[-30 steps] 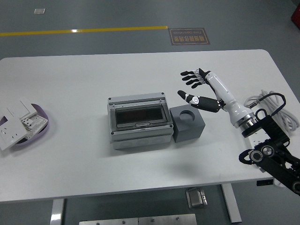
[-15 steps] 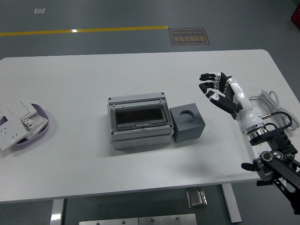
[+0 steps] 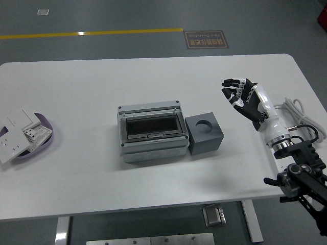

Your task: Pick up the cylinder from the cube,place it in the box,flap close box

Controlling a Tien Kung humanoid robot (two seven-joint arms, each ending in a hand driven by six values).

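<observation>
A grey box (image 3: 153,133) with its dark flap lid down sits at the table's middle. A grey cube (image 3: 204,133) stands against its right side; the round hole in its top is empty. No cylinder shows. My right hand (image 3: 236,93) hovers above the table to the right of the cube, apart from it, fingers half curled and holding nothing. My left arm is out of view.
A purple tray (image 3: 47,133) with white socket plates (image 3: 14,132) lies at the table's left edge. A white cable (image 3: 295,109) lies at the right edge, behind my right forearm. The white table (image 3: 92,87) has a rounded far right corner.
My right hand has drawn back from over the cube to the right and turned its palm. The box and cube have not moved.
</observation>
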